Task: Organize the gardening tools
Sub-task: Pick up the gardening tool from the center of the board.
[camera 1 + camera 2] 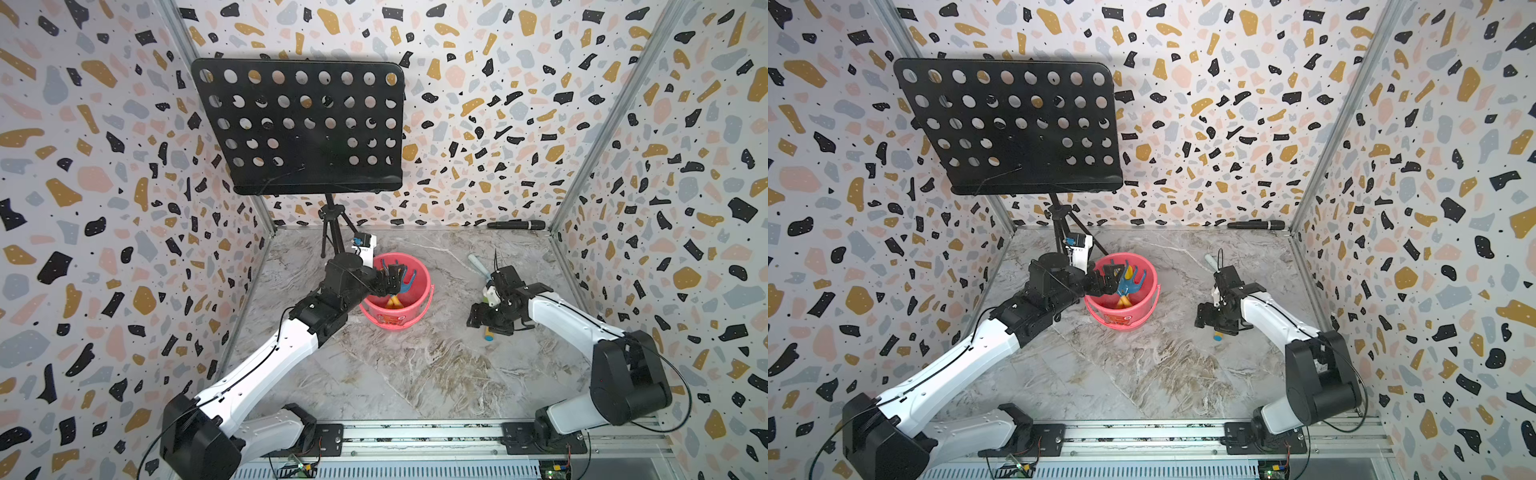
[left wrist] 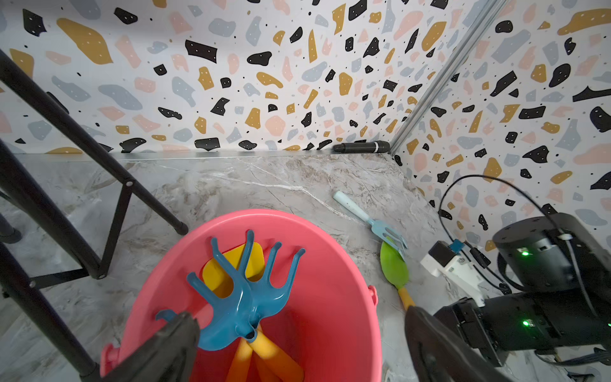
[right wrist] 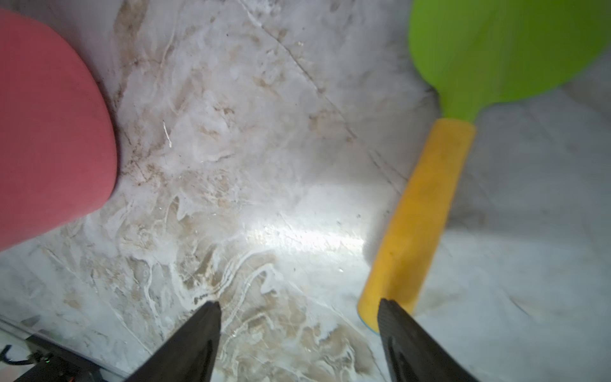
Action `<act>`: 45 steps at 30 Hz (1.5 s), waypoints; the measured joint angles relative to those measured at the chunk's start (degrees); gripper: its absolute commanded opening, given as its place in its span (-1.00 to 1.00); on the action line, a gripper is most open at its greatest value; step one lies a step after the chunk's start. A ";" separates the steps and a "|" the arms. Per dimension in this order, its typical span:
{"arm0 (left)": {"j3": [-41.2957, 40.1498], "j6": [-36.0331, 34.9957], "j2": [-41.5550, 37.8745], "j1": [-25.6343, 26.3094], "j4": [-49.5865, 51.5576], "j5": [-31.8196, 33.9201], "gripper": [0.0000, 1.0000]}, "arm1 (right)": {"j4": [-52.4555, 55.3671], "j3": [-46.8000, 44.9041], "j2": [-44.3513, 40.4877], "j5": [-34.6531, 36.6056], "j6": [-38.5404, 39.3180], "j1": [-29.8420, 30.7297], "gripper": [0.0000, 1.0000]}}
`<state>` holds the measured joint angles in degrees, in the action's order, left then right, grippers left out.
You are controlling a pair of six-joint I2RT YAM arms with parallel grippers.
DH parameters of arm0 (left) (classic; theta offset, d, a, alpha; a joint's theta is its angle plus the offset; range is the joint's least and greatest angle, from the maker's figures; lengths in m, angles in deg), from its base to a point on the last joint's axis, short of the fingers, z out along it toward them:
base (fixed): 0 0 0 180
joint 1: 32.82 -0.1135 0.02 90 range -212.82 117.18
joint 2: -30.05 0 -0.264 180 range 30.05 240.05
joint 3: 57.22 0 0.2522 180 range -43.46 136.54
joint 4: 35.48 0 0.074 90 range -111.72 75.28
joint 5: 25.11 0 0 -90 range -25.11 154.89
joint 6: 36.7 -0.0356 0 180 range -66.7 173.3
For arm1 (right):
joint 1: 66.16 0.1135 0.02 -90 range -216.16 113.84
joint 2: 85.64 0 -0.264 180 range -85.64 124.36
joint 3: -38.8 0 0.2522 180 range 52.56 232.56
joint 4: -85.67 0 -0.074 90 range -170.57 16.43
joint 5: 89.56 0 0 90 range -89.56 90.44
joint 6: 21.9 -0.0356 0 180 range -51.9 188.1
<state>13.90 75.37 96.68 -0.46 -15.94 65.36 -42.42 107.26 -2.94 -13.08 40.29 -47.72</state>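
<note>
Left gripper (image 2: 301, 319) is spread wide over the pink bucket (image 2: 330, 238), blue rakes (image 2: 244, 297) and yellow shovel (image 2: 254, 258) sitting inside. Right gripper (image 3: 299, 302) is spread apart too, low by the green spade (image 3: 496, 49) on the table (image 3: 264, 165), pale-blue rake (image 2: 383, 228) touching its blade.

Both top views are lit brightly and evenly from above, and a soft shadow is cast on the walls (image 1: 83, 208) just above the music stand (image 1: 299, 124). Straight edges are bowed toward the borders by wide-angle distortion. The left wrist view is rendered sharply, with similar curving at its edges. The right wrist view is blurred throughout: the green spade (image 3: 496, 49) and the bucket (image 3: 49, 132) are smeared, and a white glare patch is seen on the table (image 3: 231, 165).
</note>
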 measured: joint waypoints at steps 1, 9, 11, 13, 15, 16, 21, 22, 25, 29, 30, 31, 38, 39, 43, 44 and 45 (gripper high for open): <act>0.02 0.15 -0.15 0.00 0.20 0.02 0.99 | 0.76 -0.02 -1.31 1.29 -0.02 0.00 0.70; 0.39 1.55 -0.42 0.00 0.79 0.00 0.99 | 3.56 -0.24 -2.01 8.92 -0.33 0.00 0.80; 0.44 1.68 -0.48 0.00 0.81 0.02 0.99 | 3.37 -0.61 -0.33 9.53 -0.48 0.00 0.74; 0.44 1.84 -0.57 0.00 1.05 0.04 0.99 | 2.97 -1.09 1.84 10.10 -0.50 0.00 0.69; 0.44 2.01 -0.72 0.00 1.31 0.04 0.99 | 2.58 -1.20 3.61 10.40 -0.50 0.00 0.63; 0.44 2.10 -0.79 0.00 1.49 0.04 0.99 | 2.25 -1.20 4.37 10.60 -0.48 0.00 0.60; 0.44 2.45 -0.85 0.00 1.97 0.07 0.99 | 1.16 -1.27 7.15 11.69 -0.26 0.00 0.32; 0.44 2.58 -0.85 0.00 1.97 0.09 0.99 | 0.83 -1.33 7.52 11.82 -0.20 0.00 0.24; 0.44 2.67 -0.85 0.00 1.97 0.09 0.99 | 0.39 -1.62 8.15 11.85 0.02 0.00 0.07; 0.44 2.86 -0.85 0.00 1.97 0.11 0.99 | 0.04 -2.27 8.22 11.74 0.57 0.00 -0.11; 0.44 2.91 -0.85 0.00 1.97 0.13 0.99 | 0.00 -2.38 8.22 11.63 0.70 0.00 -0.18; 0.44 3.04 -0.85 0.00 1.99 0.11 0.99 | -0.02 -2.47 8.22 11.56 0.83 0.00 -0.26; 0.44 3.34 -1.55 0.00 1.99 0.20 0.99 | 0.07 -3.26 7.23 9.84 1.49 0.22 -0.82; 0.44 3.41 -1.73 0.00 2.03 0.26 0.99 | 0.22 -3.52 6.78 9.38 1.53 0.28 -0.87; 0.44 3.72 -2.29 0.00 2.05 0.48 0.99 | 1.44 -4.81 3.69 6.45 2.01 0.44 -1.00; 0.44 3.78 -2.34 0.00 2.10 0.50 0.99 | 1.62 -5.20 2.60 5.44 2.19 0.46 -1.00; 0.44 3.93 -2.34 0.00 2.10 0.50 0.99 | 1.84 -5.53 1.53 4.55 2.32 0.46 -1.00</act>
<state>14.34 79.30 94.35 -0.46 -13.84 65.86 -40.58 101.73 -1.41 -8.53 42.60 -47.26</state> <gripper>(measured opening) 0.994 0.284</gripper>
